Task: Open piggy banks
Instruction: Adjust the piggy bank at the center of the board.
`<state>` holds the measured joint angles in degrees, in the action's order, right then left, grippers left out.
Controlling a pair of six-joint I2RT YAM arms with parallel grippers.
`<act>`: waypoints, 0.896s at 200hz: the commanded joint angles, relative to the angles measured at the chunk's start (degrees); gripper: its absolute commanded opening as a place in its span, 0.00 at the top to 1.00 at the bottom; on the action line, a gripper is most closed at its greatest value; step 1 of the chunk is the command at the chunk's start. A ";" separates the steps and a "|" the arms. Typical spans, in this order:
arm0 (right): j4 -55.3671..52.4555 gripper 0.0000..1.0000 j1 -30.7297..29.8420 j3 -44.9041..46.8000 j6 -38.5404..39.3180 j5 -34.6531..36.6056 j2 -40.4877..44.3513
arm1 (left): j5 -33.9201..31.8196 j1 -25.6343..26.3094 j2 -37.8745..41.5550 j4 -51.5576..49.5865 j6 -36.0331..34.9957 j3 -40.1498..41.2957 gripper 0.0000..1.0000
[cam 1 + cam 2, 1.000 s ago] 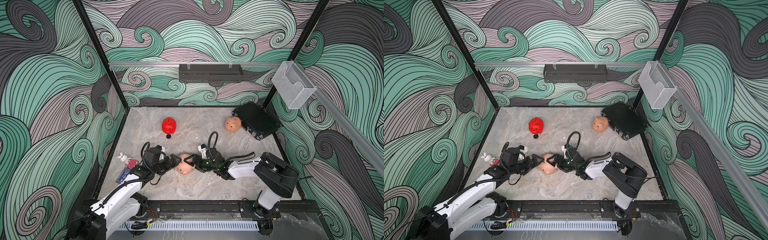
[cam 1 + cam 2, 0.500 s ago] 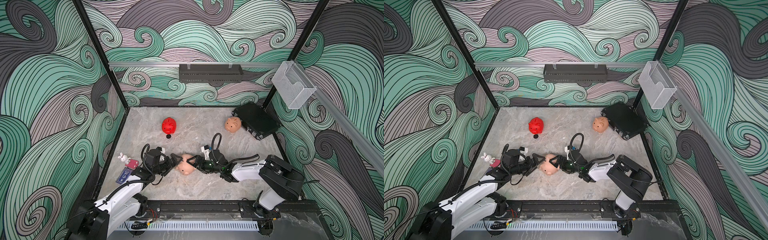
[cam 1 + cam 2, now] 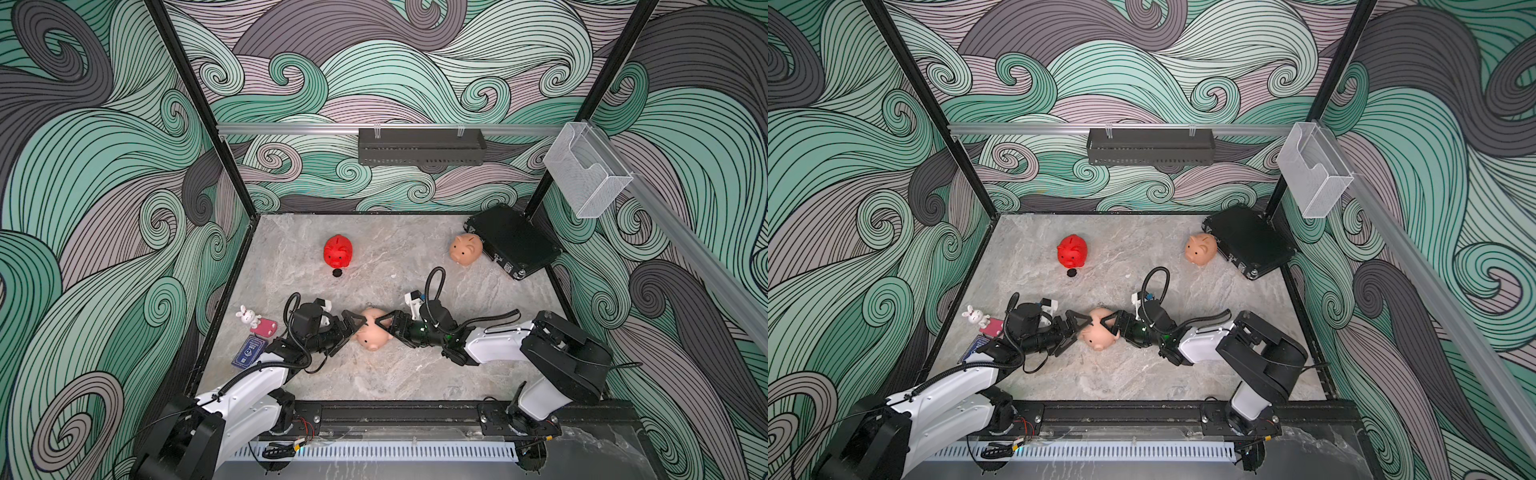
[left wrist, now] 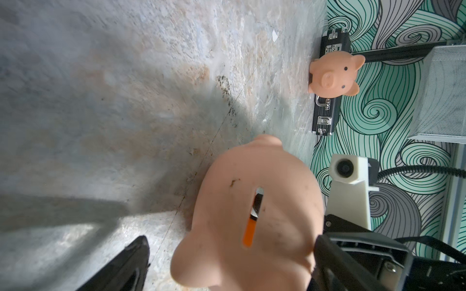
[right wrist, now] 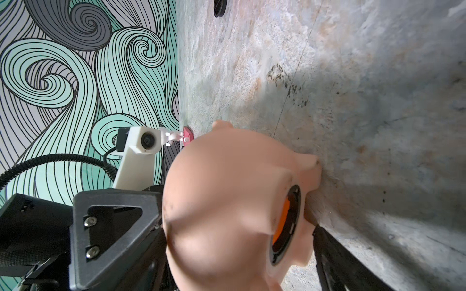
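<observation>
**Peach plastic pig flanked by two spread hands**

The front pig (image 3: 372, 334) is found on the table (image 3: 415, 374), near the middle of its front edge. It is judged hollow and light. Its smooth rounded shell may yield a little and slip. A hold across back and belly is advised, and the black ring (image 5: 287, 221) in the belly, where orange is seen, should be left free.

The left hand (image 3: 356, 330) is spread fully on the side toward the left edge, and nothing is held. The right hand (image 3: 386, 328) is spread wide on the other side, with one jaw just beside the feet. Whether the pig is pressed cannot be told.

The red pig (image 3: 338, 251), with a loose plug (image 3: 337, 273) just beside it, and the far pig (image 3: 466, 249), by the black case (image 3: 515, 241) in the back right corner, are well apart from both hands.

Compared with a second before, the right arm's elbow is seen slightly nearer the right edge. The front pig is displaced slightly the same way; the other pigs are not.
</observation>
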<state>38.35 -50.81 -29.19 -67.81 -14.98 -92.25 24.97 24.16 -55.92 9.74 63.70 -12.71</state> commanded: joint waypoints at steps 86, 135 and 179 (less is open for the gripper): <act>-16.21 0.12 0.62 2.28 0.89 4.76 -2.22 | 1.06 0.97 -4.67 10.34 1.90 2.61 0.01; -15.37 0.12 0.53 2.67 0.48 4.73 -2.86 | -0.16 1.22 -3.46 7.82 0.77 2.19 0.13; -17.71 0.12 0.45 1.46 3.98 5.21 3.05 | -0.01 1.24 -3.41 7.50 0.53 1.90 0.16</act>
<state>35.44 -49.34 -28.77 -67.79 -10.41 -90.39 24.51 24.56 -59.00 19.68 65.19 -10.90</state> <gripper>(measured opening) 0.882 0.840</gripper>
